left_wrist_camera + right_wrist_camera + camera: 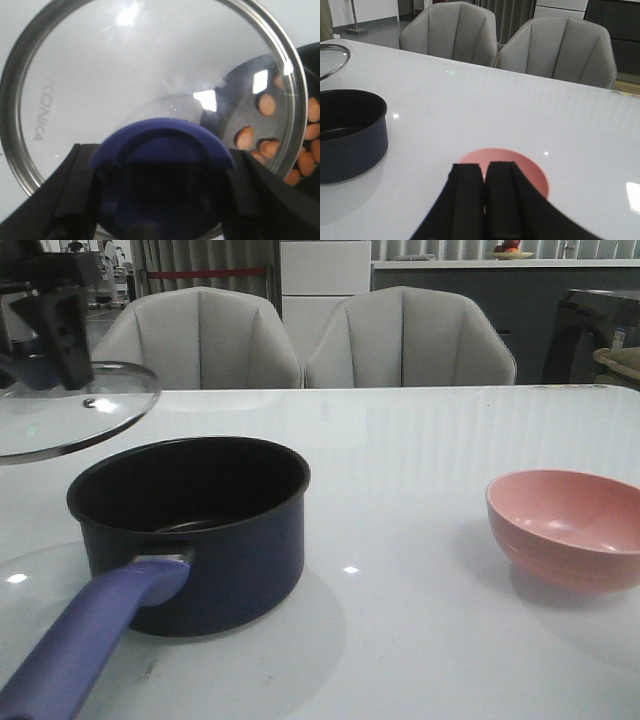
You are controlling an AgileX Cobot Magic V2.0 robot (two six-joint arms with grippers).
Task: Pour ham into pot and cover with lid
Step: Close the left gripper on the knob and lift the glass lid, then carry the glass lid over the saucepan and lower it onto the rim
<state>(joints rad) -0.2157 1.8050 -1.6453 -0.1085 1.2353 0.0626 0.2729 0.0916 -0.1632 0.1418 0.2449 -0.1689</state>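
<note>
**Lid held aloft, ham in pot**

- Table [420, 440]: white, glossy, fills the front view.
- Pot [200, 540]: lower left of front view, uncovered, handle toward camera.
- Lid [70, 410]: upper left, tilted, raised clear of the pot rim.
- Pink bowl [570, 525]: right edge.
- Left claw [162, 200]: clamped on the lid's knob.
- Right claw [485, 200]: fingers pressed together, holding nothing, short of the bowl.
- Ham [267, 105]: orange pieces on the pot floor, seen through the glass.

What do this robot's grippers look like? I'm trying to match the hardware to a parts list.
Both are matte black with no visible markings or cables. The left gripper shows two broad, angular fingers. The right gripper has two narrow, flat-faced fingers with rounded tips, widening toward the base.
</note>
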